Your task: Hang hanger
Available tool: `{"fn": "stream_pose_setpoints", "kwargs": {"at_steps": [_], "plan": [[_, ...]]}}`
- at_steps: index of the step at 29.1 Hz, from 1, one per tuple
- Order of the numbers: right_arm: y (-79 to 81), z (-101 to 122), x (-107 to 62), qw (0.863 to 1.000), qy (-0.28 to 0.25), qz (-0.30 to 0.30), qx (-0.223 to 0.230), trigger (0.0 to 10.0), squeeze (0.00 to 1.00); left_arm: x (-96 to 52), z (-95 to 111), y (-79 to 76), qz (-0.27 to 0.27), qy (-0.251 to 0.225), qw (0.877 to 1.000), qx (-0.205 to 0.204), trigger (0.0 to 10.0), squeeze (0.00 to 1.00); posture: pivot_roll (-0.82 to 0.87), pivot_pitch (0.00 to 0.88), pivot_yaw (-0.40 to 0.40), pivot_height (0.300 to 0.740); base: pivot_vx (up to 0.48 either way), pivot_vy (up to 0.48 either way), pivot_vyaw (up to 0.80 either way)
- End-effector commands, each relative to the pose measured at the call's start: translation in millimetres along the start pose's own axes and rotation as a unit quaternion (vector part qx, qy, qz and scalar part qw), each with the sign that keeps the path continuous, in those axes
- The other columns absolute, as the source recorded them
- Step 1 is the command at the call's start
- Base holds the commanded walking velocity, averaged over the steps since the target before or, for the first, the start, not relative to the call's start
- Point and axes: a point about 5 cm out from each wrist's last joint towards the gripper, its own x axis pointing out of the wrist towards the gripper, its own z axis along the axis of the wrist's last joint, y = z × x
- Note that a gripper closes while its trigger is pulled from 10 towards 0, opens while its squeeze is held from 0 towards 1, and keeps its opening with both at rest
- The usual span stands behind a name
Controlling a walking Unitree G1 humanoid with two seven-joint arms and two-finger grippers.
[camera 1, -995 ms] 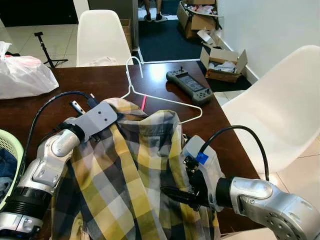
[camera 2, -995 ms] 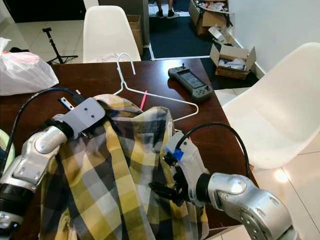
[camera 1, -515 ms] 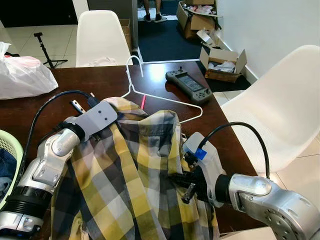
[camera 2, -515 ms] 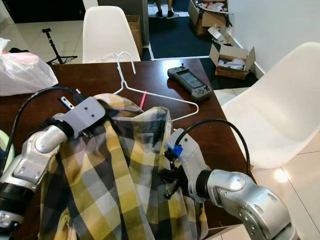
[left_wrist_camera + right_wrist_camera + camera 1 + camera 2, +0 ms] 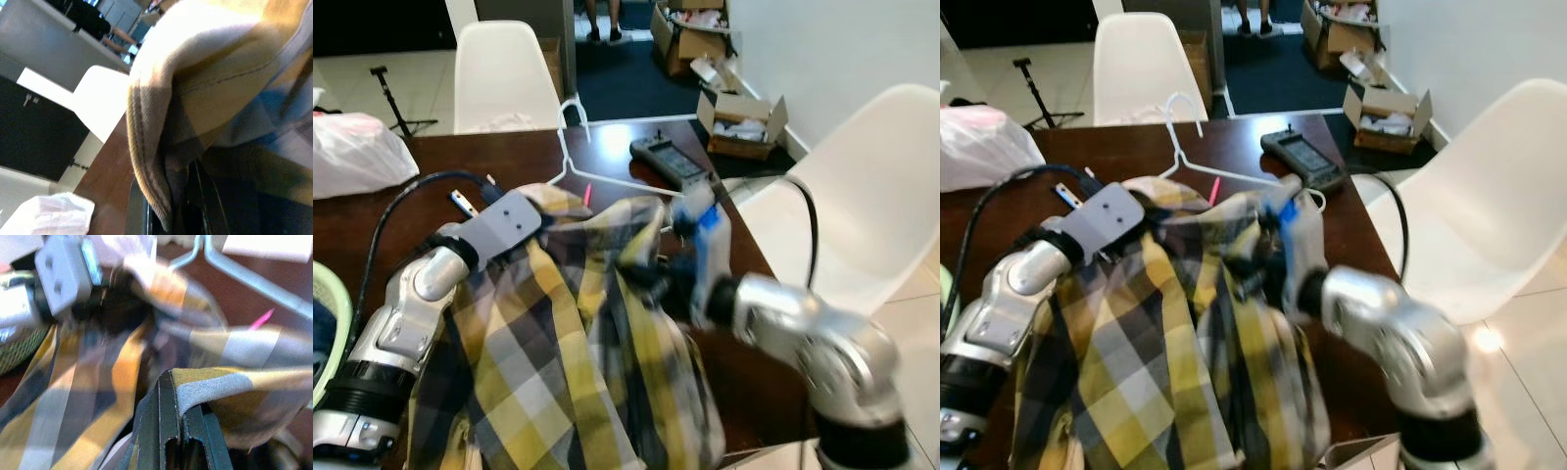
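On the table (image 5: 509, 162): dark brown wood, glossy, carrying the shirt, the hanger and a handheld controller (image 5: 671, 164) near its far right edge.
Hanger (image 5: 1190, 157): thin white wire, hook toward the far edge, its long bar running toward the right edge; its lower part lies under the shirt's collar end, just beyond both grippers.
Shirt (image 5: 568, 343): soft woven plaid in yellow, grey, dark blue and white, bunched and lifted at the middle, draping over the near edge.
Right gripper (image 5: 178, 431): black fingers pinched together on a fold of the shirt's cloth, raised above the table just short of the hanger's bar; motion-blurred in the head views.
Left gripper (image 5: 195, 205): closed on the shirt's collar fold beside the hanger's neck.
Left arm (image 5: 421, 294): silver, with a grey flat wrist plate and black cable.
Surroundings: white plastic bag (image 5: 357, 152) at the far left corner, white moulded chairs (image 5: 504, 83), cardboard boxes (image 5: 739, 122) on the floor.
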Motion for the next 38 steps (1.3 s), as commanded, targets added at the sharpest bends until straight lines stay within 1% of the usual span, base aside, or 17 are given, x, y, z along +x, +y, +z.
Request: {"fn": "stream_pose_setpoints", "kwargs": {"at_steps": [1, 3, 4, 5, 9, 13, 16, 19, 20, 26, 27, 28, 29, 30, 31, 36, 38], "plan": [[-4.2, 9, 2.8, 0.999, -0.03, -0.014, -0.008, 0.0, 0.0, 1.2, 2, 2.2, 0.01, -0.004, 1.0, -0.009, 10.0, 0.0, -0.03, 0.171, -0.02, 0.74, 0.0, 0.0, 0.0], [-15.1, 30, 14.6, 0.996, -0.078, -0.041, -0.013, 0.0, 0.0, 1.8, 3, 4.8, 0.018, -0.004, 1.0, -0.011, 10.0, 0.0, -0.03, 0.168, -0.022, 0.74, 0.0, 0.0, 0.0], [-27.3, 57, 25.0, 0.988, -0.132, -0.076, -0.015, 0.0, 0.0, 2.5, 3, 8.8, 0.028, -0.004, 1.0, -0.012, 10.0, 0.0, -0.02, 0.166, -0.025, 0.74, 0.0, 0.0, 0.0], [-27.3, 57, 25.0, 0.988, -0.132, -0.076, -0.015, 0.0, 0.0, 2.5, 3, 8.8, 0.028, -0.004, 1.0, -0.012, 10.0, 0.0, -0.02, 0.166, -0.025, 0.74, 0.0, 0.0, 0.0], [-49.3, 146, 30.1, 0.936, -0.314, -0.16, -0.004, 0.0, 0.0, 1.7, 6, 28.9, 0.082, -0.005, 0.997, -0.014, 10.0, 0.0, -0.01, 0.162, -0.031, 0.74, 0.0, 0.0, 0.0], [-53.1, 159, 24.7, 0.919, -0.35, -0.178, 0.007, 0.0, 0.0, -0.4, 6, 39.6, 0.115, -0.001, 0.993, -0.018, 10.0, 0.0, -0.01, 0.164, -0.029, 0.74, 0.0, 0.0, 0.0], [-53.8, 148, 26.5, 0.923, -0.337, -0.184, 0.001, 0.0, 0.0, -1.1, 5, 43.6, 0.13, 0.002, 0.991, -0.017, 10.0, 0.0, -0.01, 0.169, -0.028, 0.74, 0.0, 0.0, 0.0], [-53.2, 106, 37.9, 0.948, -0.256, -0.186, -0.03, 0.0, 0.0, -1.9, 3, 45.8, 0.136, 0.007, 0.991, -0.014, 10.0, 0.0, -0.01, 0.176, -0.021, 0.74, 0.0, 0.0, 0.0], [-49.3, 83, 41.8, 0.964, -0.202, -0.166, -0.045, 0.0, 0.0, -2.0, 3, 45.3, 0.135, 0.009, 0.991, -0.013, 10.0, 0.0, -0.01, 0.182, -0.017, 0.74, 0.0, 0.0, 0.0], [-36.2, 24, 44.6, 0.988, -0.076, -0.065, -0.121, 0.0, 0.0, -1.7, 2, 44.0, 0.132, 0.011, 0.991, -0.011, 10.0, 0.0, -0.01, 0.187, -0.009, 0.74, 0.0, 0.0, 0.0], [-32.9, 13, 39.1, 0.988, -0.053, -0.042, -0.139, 1.7, 0.0, -1.3, 2, 43.7, 0.13, 0.011, 0.991, -0.011, 10.0, 0.0, -0.01, 0.187, -0.006, 0.74, 0.0, 0.0, 0.0], [-31.5, 8, 35.8, 0.987, -0.044, -0.03, -0.149, 1.7, 0.0, -1.1, 2, 43.5, 0.13, 0.012, 0.991, -0.011, 10.0, 0.0, -0.01, 0.187, -0.006, 0.74, 0.0, 0.0, 0.0], [-28.9, 3, 30.0, 0.985, -0.033, -0.009, -0.171, 3.4, 0.0, -0.5, 2, 42.7, 0.13, 0.012, 0.991, -0.011, 10.0, 0.0, -0.02, 0.188, -0.003, 0.74, 0.0, 0.0, 0.0], [-28.9, 3, 30.0, 0.985, -0.033, -0.009, -0.171, 3.4, 0.0, -0.5, 2, 42.7, 0.13, 0.012, 0.991, -0.011, 10.0, 0.0, -0.02, 0.188, -0.003, 0.74, 0.0, 0.0, 0.0], [-25.7, -1, 24.4, 0.985, -0.019, 0.016, -0.172, 9.8, 0.0, 0.3, 3, 41.7, 0.129, 0.011, 0.992, -0.012, 10.0, 0.0, -0.02, 0.189, -0.003, 0.74, 0.0, 0.0, 0.0], [-19.6, -6, 15.5, 0.979, 0.0, 0.06, -0.193, 10.0, 0.0, 1.5, 5, 39.4, 0.126, 0.008, 0.992, -0.014, 10.0, 0.0, -0.02, 0.188, -0.001, 0.74, 0.0, 0.0, 0.0], [-9.4, -16, 5.9, 0.972, 0.029, 0.121, -0.201, 10.0, 1.0, 1.7, 6, 37.9, 0.124, 0.005, 0.992, -0.015, 10.0, 0.0, -0.02, 0.188, 0.002, 0.74, 0.0, 0.0, 0.0]]}}
